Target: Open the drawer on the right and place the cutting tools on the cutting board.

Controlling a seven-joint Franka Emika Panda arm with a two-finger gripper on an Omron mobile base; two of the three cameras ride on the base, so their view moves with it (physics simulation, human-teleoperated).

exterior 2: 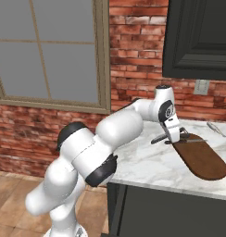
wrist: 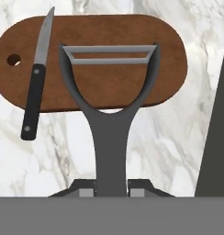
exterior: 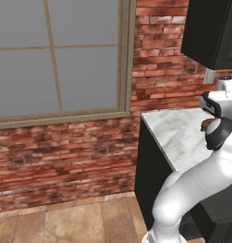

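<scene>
Even, flat rendered light; no glare.
Pics slightly soft, no distortion. Soft shading on arm (exterior 2: 119,127); faint shadow under knife (wrist: 35,87) on board (wrist: 169,59). Cabinet (exterior 2: 198,39) very dark, little detail.

Count: one cutting board (wrist: 109,55); one knife (wrist: 35,87); one Y-shaped peeler (wrist: 109,114); one further slim metal utensil (exterior 2: 216,129) on countertop (exterior 2: 147,162); one window (exterior: 56,57).

The arm (exterior 2: 110,134) is stretched forward from a bent elbow, with the wrist turned down. The gripper (wrist: 111,189) is closed on the handle of a peeler (wrist: 109,105), which is held pointing outward from the fingers (wrist: 86,190), with its head away from the hand.
</scene>
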